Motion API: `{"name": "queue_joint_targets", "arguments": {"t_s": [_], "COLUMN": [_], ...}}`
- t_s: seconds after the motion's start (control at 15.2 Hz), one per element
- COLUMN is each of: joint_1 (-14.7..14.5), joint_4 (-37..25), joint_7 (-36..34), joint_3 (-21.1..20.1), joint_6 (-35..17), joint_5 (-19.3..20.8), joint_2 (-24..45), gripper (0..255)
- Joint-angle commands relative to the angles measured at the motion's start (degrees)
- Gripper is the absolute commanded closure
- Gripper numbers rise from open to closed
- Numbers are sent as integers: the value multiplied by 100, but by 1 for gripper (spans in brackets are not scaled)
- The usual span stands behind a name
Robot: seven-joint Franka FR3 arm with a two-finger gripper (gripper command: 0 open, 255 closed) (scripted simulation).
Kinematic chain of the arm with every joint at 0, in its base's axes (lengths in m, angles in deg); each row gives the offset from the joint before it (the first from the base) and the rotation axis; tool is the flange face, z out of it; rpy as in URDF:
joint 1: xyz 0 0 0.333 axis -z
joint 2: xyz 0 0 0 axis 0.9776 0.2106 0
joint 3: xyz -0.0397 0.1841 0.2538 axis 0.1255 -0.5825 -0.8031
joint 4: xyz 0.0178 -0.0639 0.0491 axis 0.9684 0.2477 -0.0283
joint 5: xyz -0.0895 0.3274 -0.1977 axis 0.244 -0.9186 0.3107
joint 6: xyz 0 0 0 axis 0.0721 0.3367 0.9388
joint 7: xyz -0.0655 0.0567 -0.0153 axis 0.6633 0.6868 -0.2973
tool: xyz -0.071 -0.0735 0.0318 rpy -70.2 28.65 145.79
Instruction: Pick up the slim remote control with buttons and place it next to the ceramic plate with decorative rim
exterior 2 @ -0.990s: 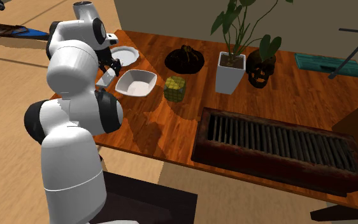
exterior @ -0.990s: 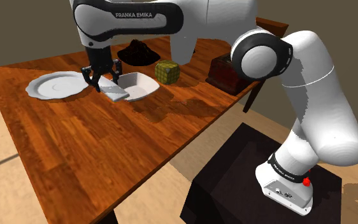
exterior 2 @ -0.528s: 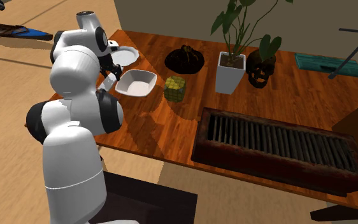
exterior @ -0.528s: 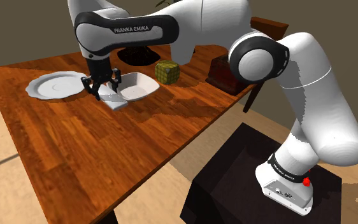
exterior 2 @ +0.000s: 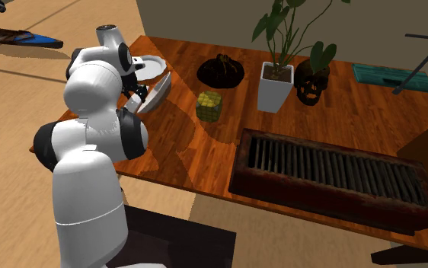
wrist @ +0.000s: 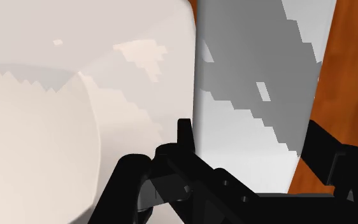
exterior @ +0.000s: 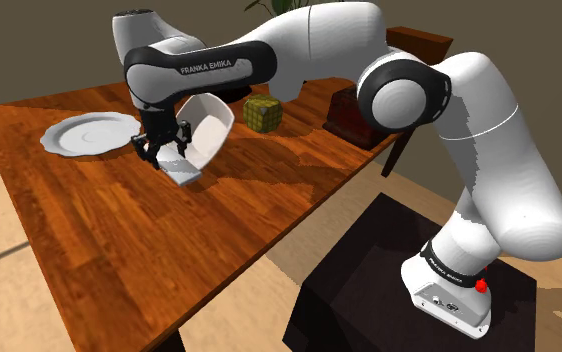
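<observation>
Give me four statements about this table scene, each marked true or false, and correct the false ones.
1. The white bowl sits flat on the table. False: it is tipped up on its edge, right beside the claw.
2. The plate lies flat on the wooden table. True.
3. The grey remote lies between the claw's fingers. True.
4. The potted plant stands on the floor. False: it stands on the table, next to a dark skull-like object.
</observation>
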Motion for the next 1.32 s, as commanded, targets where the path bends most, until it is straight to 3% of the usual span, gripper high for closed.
{"name": "queue_joint_targets", "arguments": {"t_s": [0.0,0.4,0.46,0.79,1.06,1.25], "joint_1": [5,5,8,5,-29,-29], "joint_4": [34,34,51,34,-637,-637], "joint_7": [-2,-2,-1,-2,23,23], "joint_3": [4,4,4,4,-2,-2], "joint_6": [-33,-33,-36,-33,671,671], "joint_5": [3,3,3,3,-11,-11], "joint_2": [4,4,-10,4,-31,-32], "gripper": [255,255,0,0,0,0]}}
